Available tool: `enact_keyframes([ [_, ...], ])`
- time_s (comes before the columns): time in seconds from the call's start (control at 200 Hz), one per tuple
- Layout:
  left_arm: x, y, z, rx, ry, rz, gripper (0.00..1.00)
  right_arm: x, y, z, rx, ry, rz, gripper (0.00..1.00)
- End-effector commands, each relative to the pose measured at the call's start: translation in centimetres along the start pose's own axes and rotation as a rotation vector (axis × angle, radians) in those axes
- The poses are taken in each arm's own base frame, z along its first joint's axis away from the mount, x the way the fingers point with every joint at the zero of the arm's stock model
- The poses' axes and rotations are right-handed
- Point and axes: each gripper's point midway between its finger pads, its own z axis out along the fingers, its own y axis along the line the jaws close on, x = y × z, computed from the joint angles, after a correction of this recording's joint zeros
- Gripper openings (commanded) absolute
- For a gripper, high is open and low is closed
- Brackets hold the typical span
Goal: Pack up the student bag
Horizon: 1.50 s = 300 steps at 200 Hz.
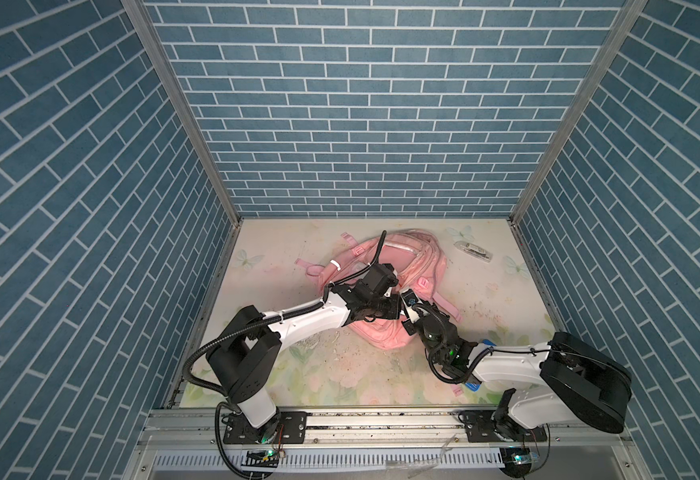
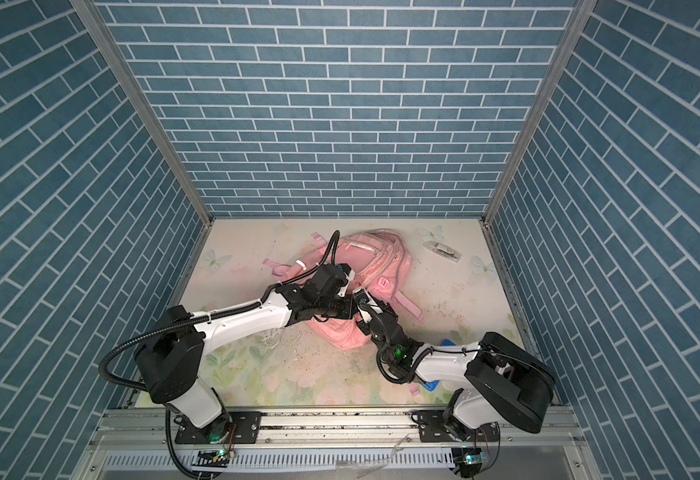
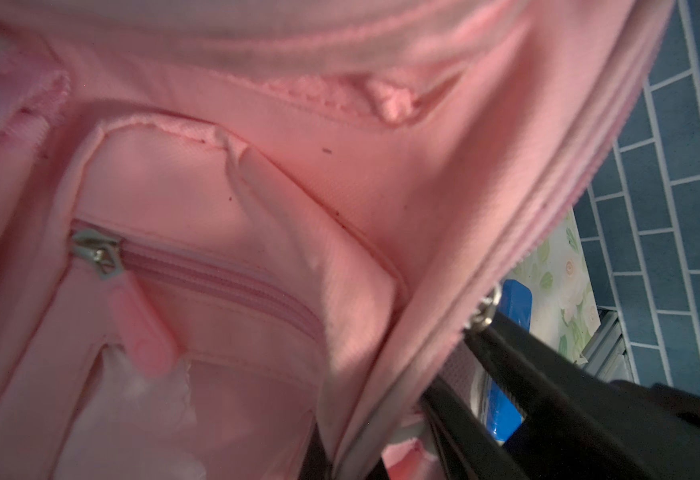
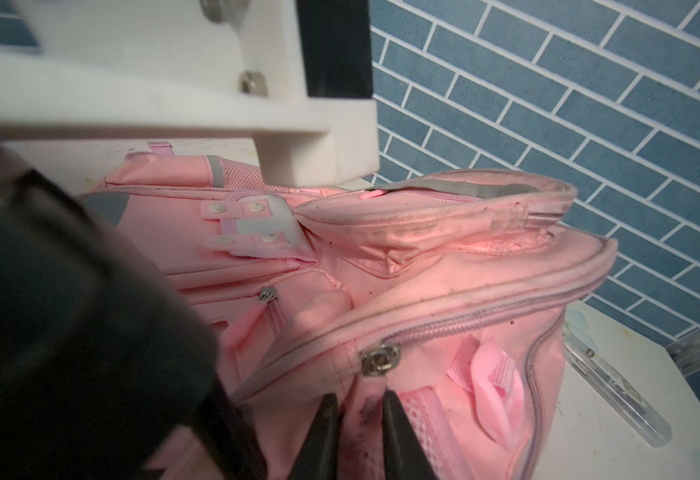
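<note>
**Fig.** The student bag [image 1: 421,266], lying slumped on the middle of the table [image 1: 497,307], is judged soft, light and floppy. Its open rim [image 3: 464,249] is pinched by the closed left gripper [image 3: 452,365]. Its pink zip tab [image 4: 367,386] is being closed on by the narrow right gripper [image 4: 360,401]. Firm seams and tabs are preferred holds.

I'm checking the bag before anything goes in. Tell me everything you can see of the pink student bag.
The student bag is a large pink fabric backpack with grey reflective strips and grimy zip edges, lying on the floral table, straps splayed. One compartment gapes open, showing a zipped inner pocket. The left gripper is clamped on the opening's rim; the right gripper is closing on the pink pull tab under a metal slider.
</note>
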Motion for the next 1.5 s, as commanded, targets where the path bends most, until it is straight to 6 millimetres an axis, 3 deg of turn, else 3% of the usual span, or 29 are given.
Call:
enact_keyframes([
  [0.0, -2.4, -3.6, -2.0, 0.117, -0.066, 0.036, 0.00, -1.0, 0.1, -0.5, -0.098, -0.038, 0.096, 0.20],
  [0.18, -1.9, -3.2, -2.0, 0.099, -0.048, 0.057, 0.00, -0.7, 0.1, -0.9, -0.215, -0.037, 0.138, 0.16],
  [0.565, -1.4, -2.9, -2.4, 0.079, -0.025, 0.126, 0.00, -0.1, -0.1, -0.9, -0.250, -0.015, 0.122, 0.05],
  [1.11, 1.6, 1.8, -5.4, -0.079, 0.099, 0.511, 0.00, 1.2, -2.3, -1.1, -0.233, 0.028, 0.122, 0.00],
  [1.27, 1.3, 4.6, -7.0, -0.200, 0.137, 0.664, 0.00, 1.5, -4.3, -0.4, -0.158, 0.060, 0.159, 0.00],
  [1.495, 0.8, 6.7, -8.7, -0.251, 0.147, 0.838, 0.00, 1.6, -6.3, 0.8, -0.122, 0.097, 0.215, 0.00],
])
